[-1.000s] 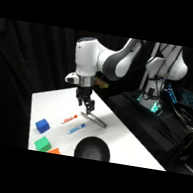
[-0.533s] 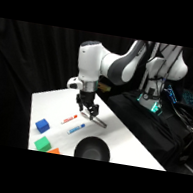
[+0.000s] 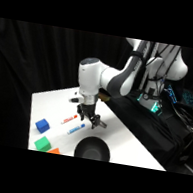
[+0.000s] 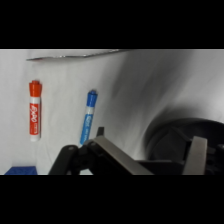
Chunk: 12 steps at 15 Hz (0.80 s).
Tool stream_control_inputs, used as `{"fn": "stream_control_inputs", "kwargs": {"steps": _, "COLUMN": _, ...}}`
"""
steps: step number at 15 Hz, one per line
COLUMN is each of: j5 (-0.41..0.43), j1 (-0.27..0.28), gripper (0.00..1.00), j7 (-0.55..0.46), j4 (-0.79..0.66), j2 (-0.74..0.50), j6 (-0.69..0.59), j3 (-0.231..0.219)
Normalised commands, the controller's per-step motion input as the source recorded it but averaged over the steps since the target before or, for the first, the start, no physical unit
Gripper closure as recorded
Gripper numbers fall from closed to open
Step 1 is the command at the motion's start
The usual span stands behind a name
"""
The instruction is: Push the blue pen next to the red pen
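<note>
The white arm reaches in over the white tabletop [image 3: 121, 134], and its gripper [image 3: 87, 117] hangs low over the middle of the surface, just beside the blue pen [image 3: 76, 129] on the side away from the red pen [image 3: 69, 119]. It touches neither the pen nor the tabletop. In the wrist view the two fingers [image 4: 196, 156] stand well apart with nothing between them, one pale metal finger at either side of the bottom edge.

The blue pen [image 4: 88, 117] lies flat on the tabletop [image 4: 150, 80], blue cap pointing away from the gripper [image 4: 150, 160], its white barrel running down toward the black linkage. The red pen [image 4: 34, 112] lies roughly parallel to it, red-orange cap at the same end, with a clear strip of white tabletop between the two; they are near each other but not touching.

A black bowl [image 3: 92, 149] sits at the near edge of the tabletop, close to the gripper; its dark rim [image 4: 175, 132] shows in the wrist view too. A blue cube [image 3: 42, 125] rests beyond the red pen, and a green block [image 3: 42, 144] sits nearer the front corner, with what looks like an orange block [image 3: 54, 151] just at the edge, mostly cut off.
</note>
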Motion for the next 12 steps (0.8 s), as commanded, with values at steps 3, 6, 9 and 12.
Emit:
{"fn": "stream_control_inputs", "kwargs": {"steps": 3, "j5": 0.034, "j1": -0.134, "gripper": 0.0, "j7": -0.24, "j4": 0.26, "j2": 0.34, "j6": 0.14, "j3": 0.096}}
{"fn": "stream_control_inputs", "kwargs": {"steps": 6, "j5": 0.018, "j1": -0.157, "gripper": 0.0, "j7": -0.23, "j4": 0.31, "j2": 0.37, "j6": 0.11, "j3": 0.113}}
{"fn": "stream_control_inputs", "kwargs": {"steps": 9, "j5": 0.003, "j1": -0.172, "gripper": 0.0, "j7": -0.22, "j4": 0.32, "j2": 0.35, "j6": 0.08, "j3": 0.126}}
{"fn": "stream_control_inputs", "kwargs": {"steps": 12, "j5": -0.015, "j1": -0.168, "gripper": 0.0, "j7": -0.2, "j4": 0.31, "j2": 0.29, "j6": 0.04, "j3": 0.126}}
